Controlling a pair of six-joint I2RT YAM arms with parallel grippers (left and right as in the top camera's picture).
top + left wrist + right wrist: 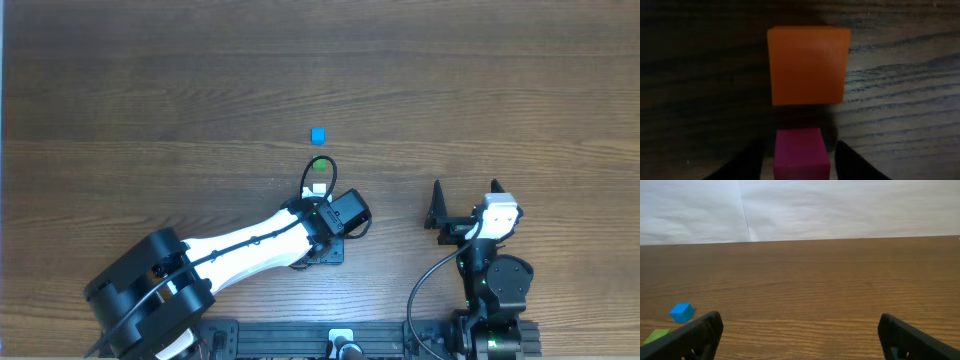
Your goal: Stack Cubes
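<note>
The left gripper [800, 150] has its fingers apart around the pink cube [801, 160], just beside the orange cube [807, 65]. The pink cube looks light and hard, so pinch its flat sides.

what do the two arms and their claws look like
left arm: white shell, black joints, round black base, black cable along it. right arm: black, white wrist block, looping black cable. left claw and right claw are black.
</note>
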